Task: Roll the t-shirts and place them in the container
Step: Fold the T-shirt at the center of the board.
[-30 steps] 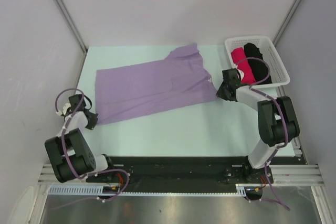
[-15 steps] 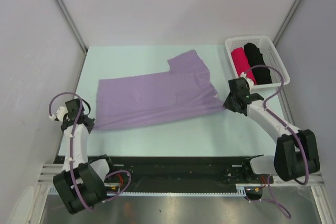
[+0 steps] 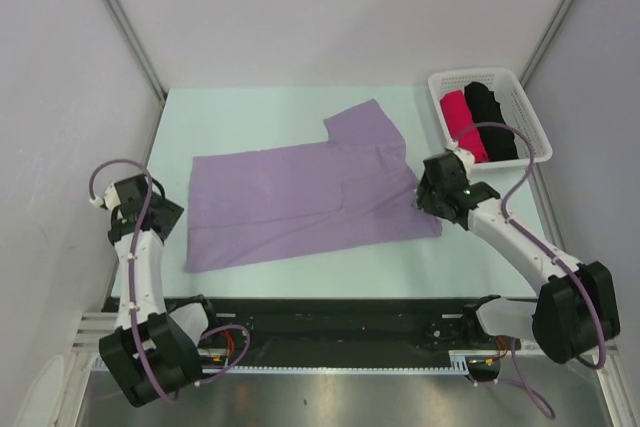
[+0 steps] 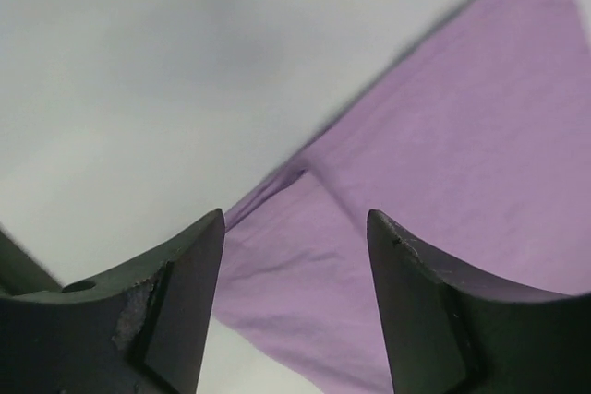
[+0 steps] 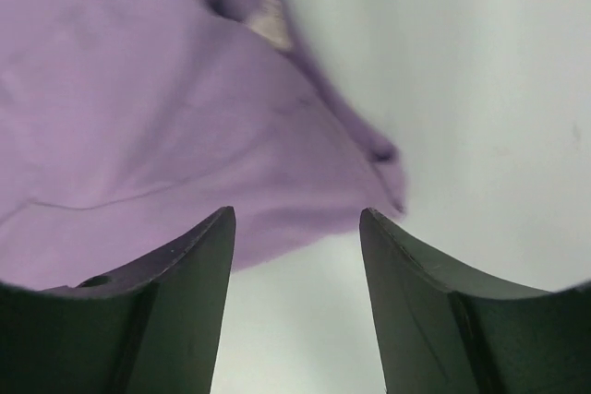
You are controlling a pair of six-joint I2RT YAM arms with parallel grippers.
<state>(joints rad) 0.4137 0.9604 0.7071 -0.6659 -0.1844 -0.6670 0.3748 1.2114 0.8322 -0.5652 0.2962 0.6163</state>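
A lilac t-shirt point(image 3: 300, 202) lies spread flat on the pale table, one sleeve pointing to the back. My left gripper point(image 3: 168, 217) hovers open at its near-left corner; in the left wrist view the gripper point(image 4: 295, 219) has nothing between its fingers, and the shirt's corner point(image 4: 462, 136) lies below them. My right gripper point(image 3: 424, 193) stands open at the shirt's right edge. In the right wrist view the gripper point(image 5: 296, 214) is empty, with the shirt's edge point(image 5: 138, 89) just ahead. A crimson-pink roll point(image 3: 460, 119) and a black roll point(image 3: 490, 115) lie in the basket.
The white slatted basket point(image 3: 537, 133) stands at the back right corner of the table point(image 3: 250, 112). Grey walls enclose the table on the left, back and right. A black rail with the arm bases runs along the near edge.
Both grippers have opened and let go of the lilac t-shirt, which they had pulled toward the near edge. The shirt now lies flatter and a little nearer.
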